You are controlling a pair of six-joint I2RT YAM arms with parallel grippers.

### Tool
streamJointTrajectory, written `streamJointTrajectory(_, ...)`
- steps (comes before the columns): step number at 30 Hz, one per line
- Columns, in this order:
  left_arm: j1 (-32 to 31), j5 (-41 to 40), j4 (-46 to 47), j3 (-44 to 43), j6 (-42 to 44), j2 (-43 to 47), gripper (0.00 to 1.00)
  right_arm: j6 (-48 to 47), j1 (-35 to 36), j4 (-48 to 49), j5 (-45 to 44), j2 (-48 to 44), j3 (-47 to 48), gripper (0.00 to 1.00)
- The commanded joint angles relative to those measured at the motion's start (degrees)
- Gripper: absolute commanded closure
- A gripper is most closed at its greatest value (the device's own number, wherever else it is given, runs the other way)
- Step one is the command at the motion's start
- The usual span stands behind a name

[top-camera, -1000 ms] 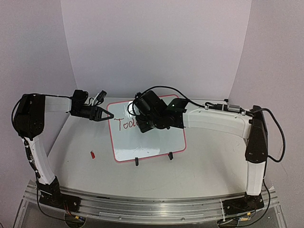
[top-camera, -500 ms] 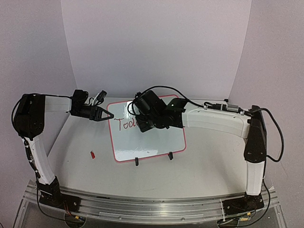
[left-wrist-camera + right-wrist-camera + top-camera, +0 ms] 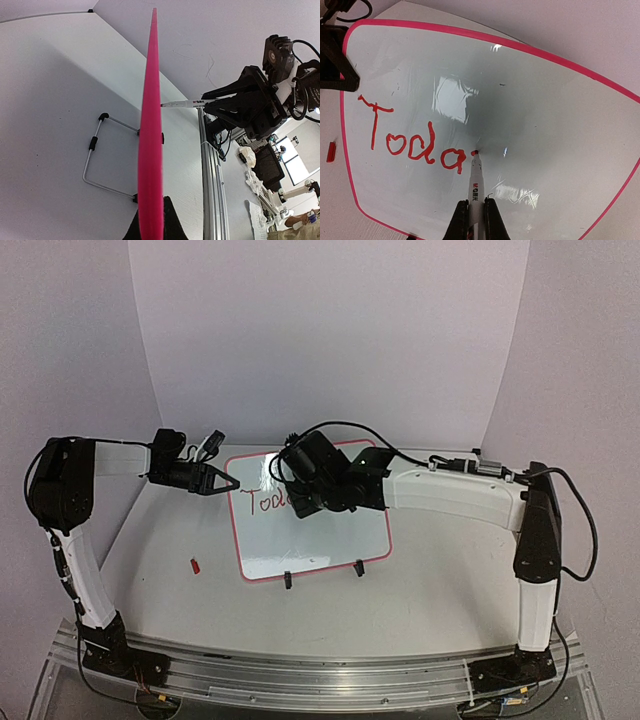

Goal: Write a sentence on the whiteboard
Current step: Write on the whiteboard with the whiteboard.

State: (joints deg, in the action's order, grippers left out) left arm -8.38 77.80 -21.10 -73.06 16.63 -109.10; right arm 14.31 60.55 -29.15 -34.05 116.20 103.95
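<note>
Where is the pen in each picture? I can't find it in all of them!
Top external: hidden under the right gripper, over the upper middle of the whiteboard; the pen itself does not show.
Left wrist: right of centre, the pen lies sideways, tip at the board's pink edge.
Right wrist: bottom centre, pointing up, tip at the end of the red writing.
Shared landmark: the whiteboard's pink frame, in all three views.

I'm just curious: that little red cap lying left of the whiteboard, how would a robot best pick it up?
Probably from straight above, pinching across its narrow width at mid-length: the red cap lies flat on the table, apart from the whiteboard.
</note>
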Motion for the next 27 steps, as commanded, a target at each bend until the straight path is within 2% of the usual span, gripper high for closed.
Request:
streamJointTrajectory(1,-1.7,-4.7,-1.0,-0.3,5.7,-1.4,1.00,1.2,-0.7,0.9,-1.3,-0.8,-1.0,1.00)
streamJointTrajectory(27,-1.8,-4.8,-1.0,-0.3,5.8,-1.5,1.00,3.4,-0.7,-1.8,0.8,-2.7,-5.5,1.00)
